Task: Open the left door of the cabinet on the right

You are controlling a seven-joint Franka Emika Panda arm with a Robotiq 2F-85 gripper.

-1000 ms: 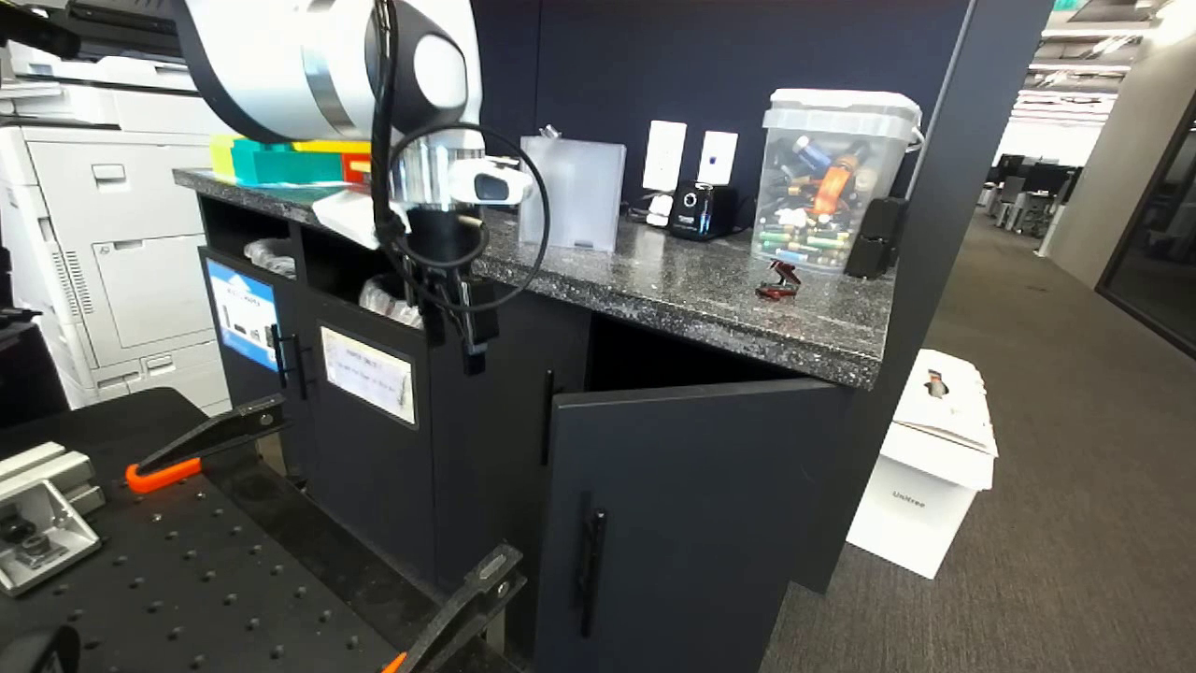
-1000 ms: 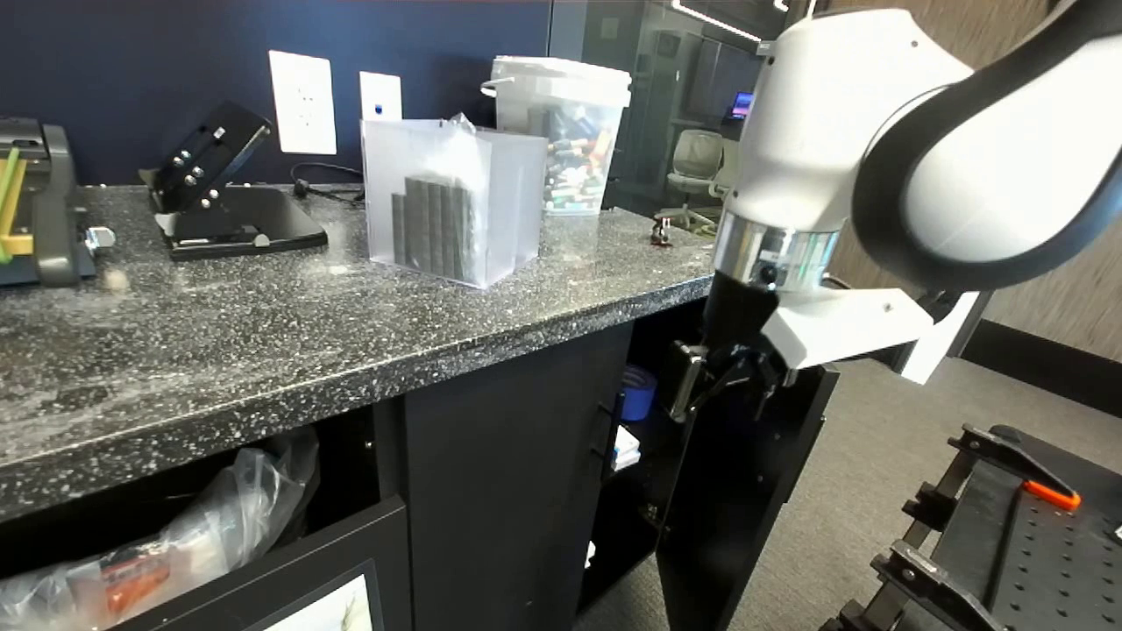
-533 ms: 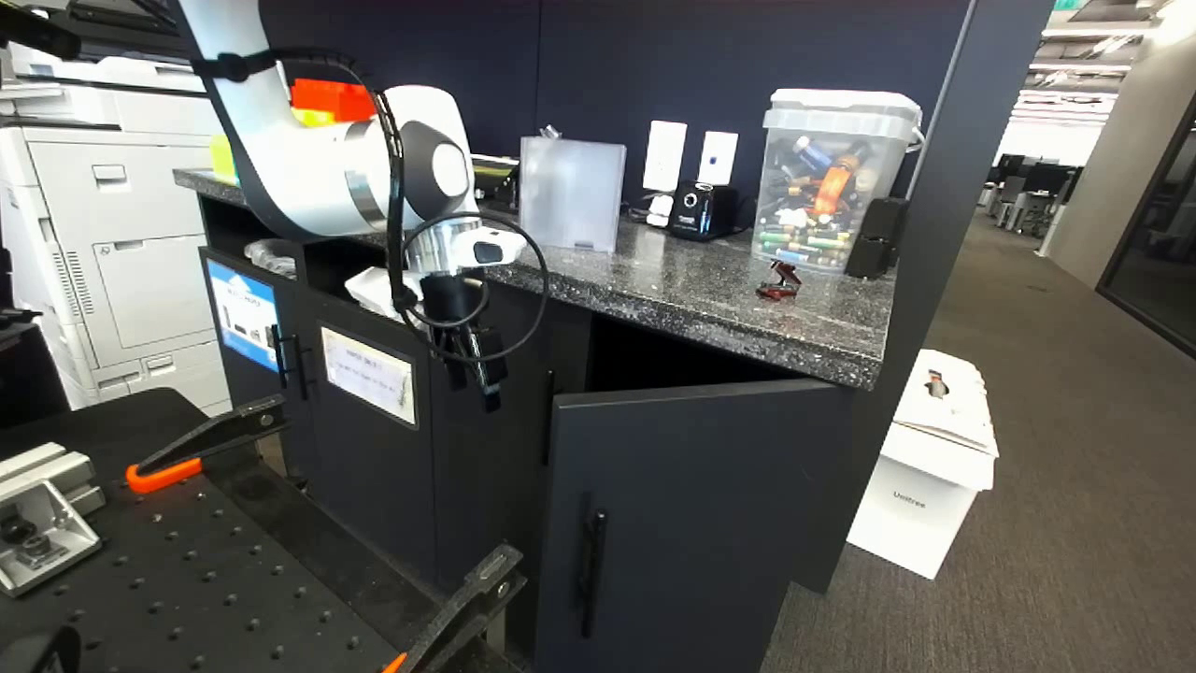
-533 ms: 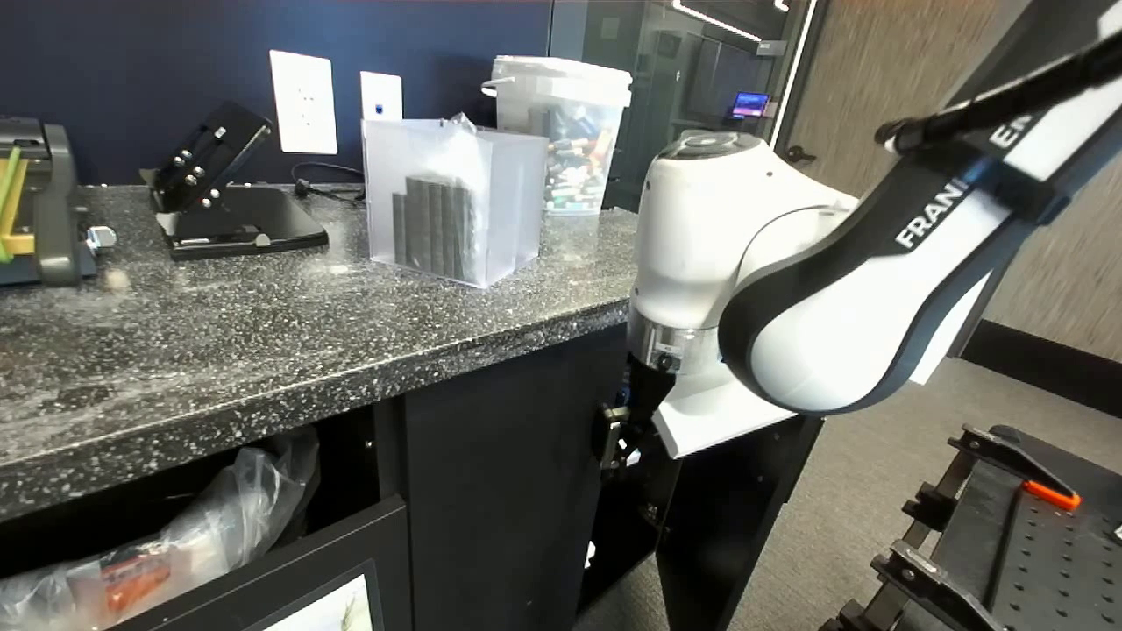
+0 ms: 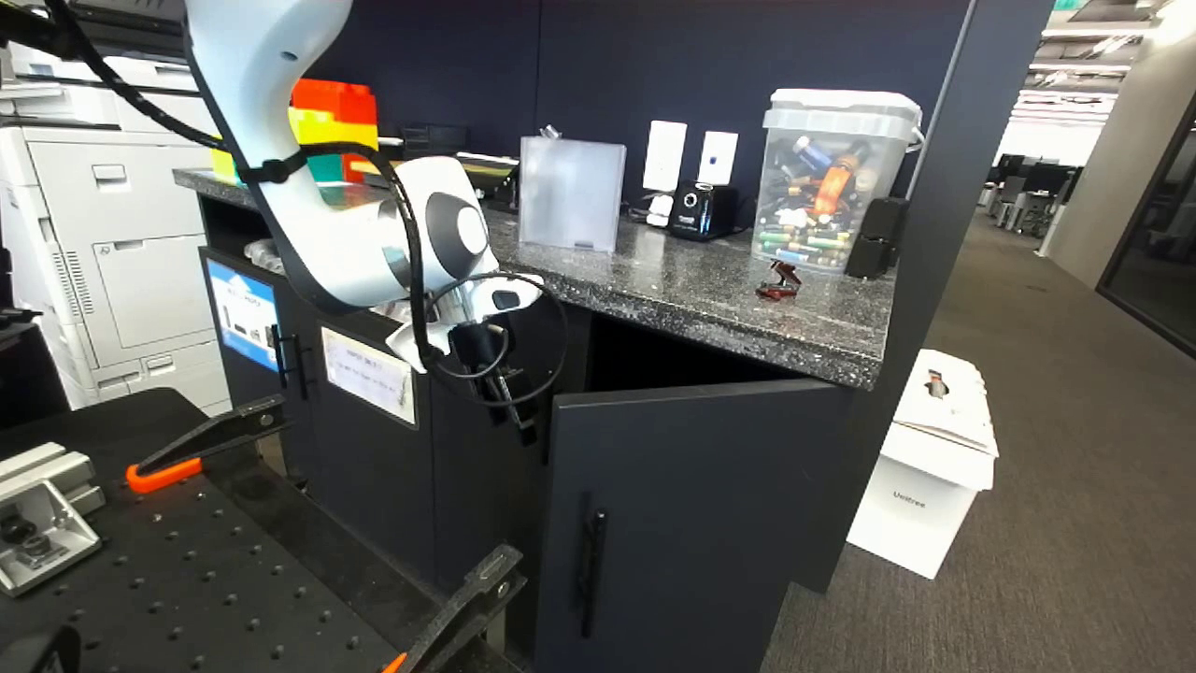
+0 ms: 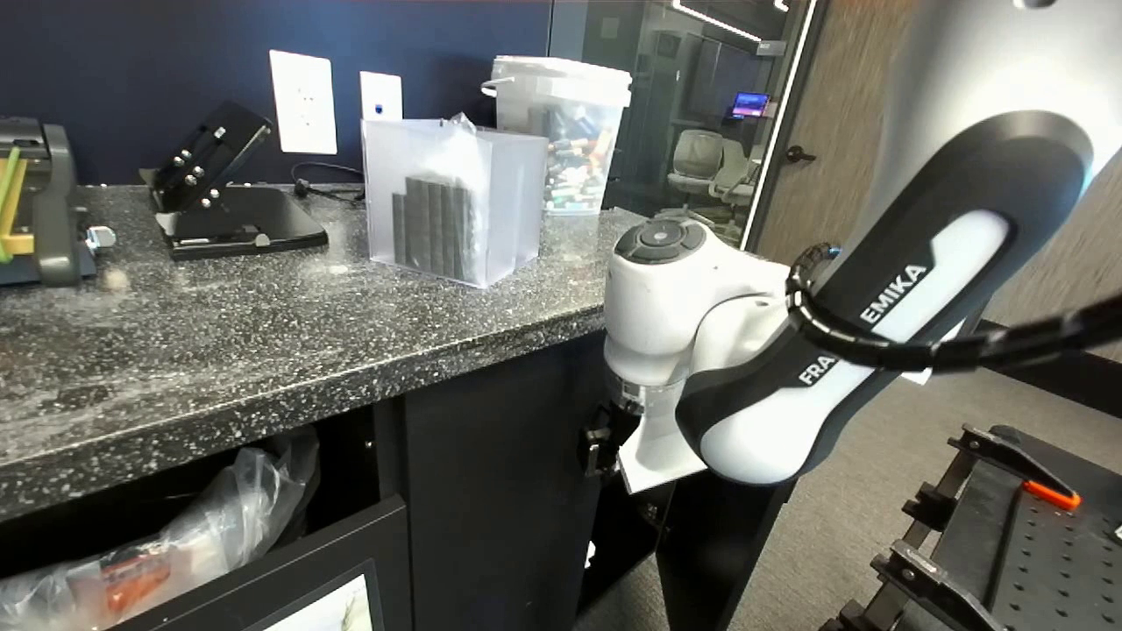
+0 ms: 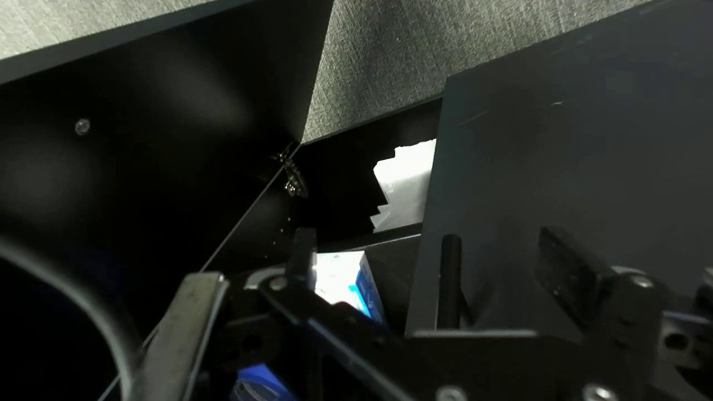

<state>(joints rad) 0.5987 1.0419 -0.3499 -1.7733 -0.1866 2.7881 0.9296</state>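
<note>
The cabinet is matt black with a grey speckled stone top (image 5: 654, 294). Its left door (image 5: 481, 505) stands shut, a plain black panel, also in the wrist view (image 7: 557, 156). Its slim bar handle (image 7: 450, 273) runs upright near the door's edge. My gripper (image 7: 436, 259) is open and empty. In the wrist view the handle shows between its spread fingers (image 7: 571, 275), apart from both. In an exterior view the gripper (image 5: 514, 425) is just in front of the left door near the handle. In another exterior view the arm partly hides the gripper and the handle.
The twin door (image 5: 691, 514) stands swung open beside the handle. Inside are a white and blue box (image 7: 345, 273) and a blue roll (image 7: 259, 384). A cart with clamps (image 5: 467, 608) stands in front. A plastic bin (image 6: 561, 131) and box (image 6: 517, 210) sit on the top.
The arm has come down from the countertop's height. The gripper has moved lower and closer to the left door's handle. The doors have not moved.
</note>
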